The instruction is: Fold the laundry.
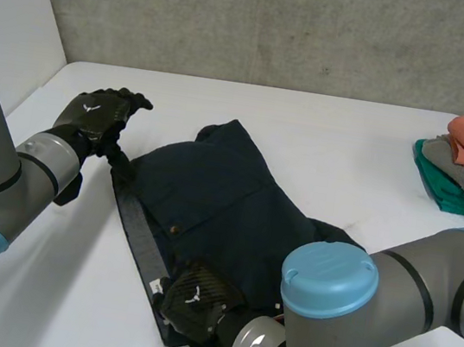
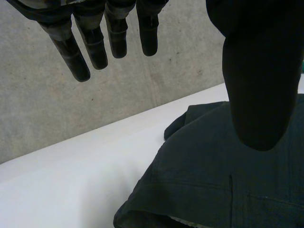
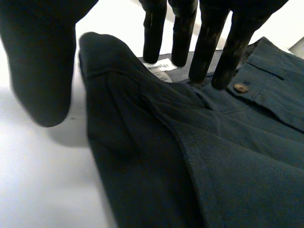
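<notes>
lying under the right hand (image 1: 196, 297), navy garment (image 1: 228, 199) nears left hand (image 1: 101, 115).

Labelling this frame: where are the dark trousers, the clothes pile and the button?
dark trousers (image 1: 229, 191), head view, middle panel.
clothes pile (image 1: 461, 173), head view, grey layer.
button (image 3: 241, 88), right wrist view, its face.

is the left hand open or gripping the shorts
Open: the left hand has straight fingers held apart from the thumb, with nothing between them; the shorts lie under it.
</notes>
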### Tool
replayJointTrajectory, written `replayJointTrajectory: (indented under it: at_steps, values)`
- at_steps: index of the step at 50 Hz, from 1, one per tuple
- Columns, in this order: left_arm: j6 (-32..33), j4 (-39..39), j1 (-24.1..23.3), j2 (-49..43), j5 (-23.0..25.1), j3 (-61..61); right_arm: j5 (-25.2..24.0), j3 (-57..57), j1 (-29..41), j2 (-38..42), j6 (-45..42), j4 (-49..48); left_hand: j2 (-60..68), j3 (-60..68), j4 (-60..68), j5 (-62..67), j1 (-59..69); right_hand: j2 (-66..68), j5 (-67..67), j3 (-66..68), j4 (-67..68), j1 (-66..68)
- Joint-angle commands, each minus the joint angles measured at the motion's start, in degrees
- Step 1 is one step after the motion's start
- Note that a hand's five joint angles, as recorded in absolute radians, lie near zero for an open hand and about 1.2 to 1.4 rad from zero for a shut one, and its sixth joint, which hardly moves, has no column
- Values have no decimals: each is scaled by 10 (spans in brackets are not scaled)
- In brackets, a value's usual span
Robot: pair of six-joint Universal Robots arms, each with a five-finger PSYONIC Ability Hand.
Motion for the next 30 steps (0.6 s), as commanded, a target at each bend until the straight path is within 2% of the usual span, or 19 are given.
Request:
replayJointTrajectory:
  at_steps: [1, 3, 13, 19, 20, 25, 30]
  values:
    - [0, 0, 2, 3, 0, -3, 1, -30, 1, 30, -1, -25, 7, 1, 4, 11, -6, 350, 354, 346, 347, 379]
    - [0, 0, 2, 3, 0, -3, 1, -44, 2, 35, 4, -29, 7, 1, 4, 11, -6, 566, 570, 562, 563, 595]
    - [0, 0, 3, 18, -3, -2, 3, -151, 15, 2, 36, -44, 5, 0, 2, 9, -8, 567, 571, 563, 565, 596]
    - [0, 1, 35, 64, -4, -2, 5, -290, 7, -35, 147, -83, 7, 1, 4, 11, -6, 567, 571, 563, 565, 596]
    - [-1, 2, 45, 77, -4, -2, 12, -327, 6, -37, 186, -106, 7, 1, 4, 11, -6, 567, 571, 563, 565, 596]
    - [-7, 14, 84, 127, -15, -4, 62, -394, -26, -59, 257, -166, 5, 0, 2, 9, -8, 567, 571, 563, 565, 596]
    - [-14, 56, 120, 175, -64, -16, 121, -400, -73, -85, 296, -204, -3, -9, -6, 1, -16, 567, 571, 563, 565, 596]
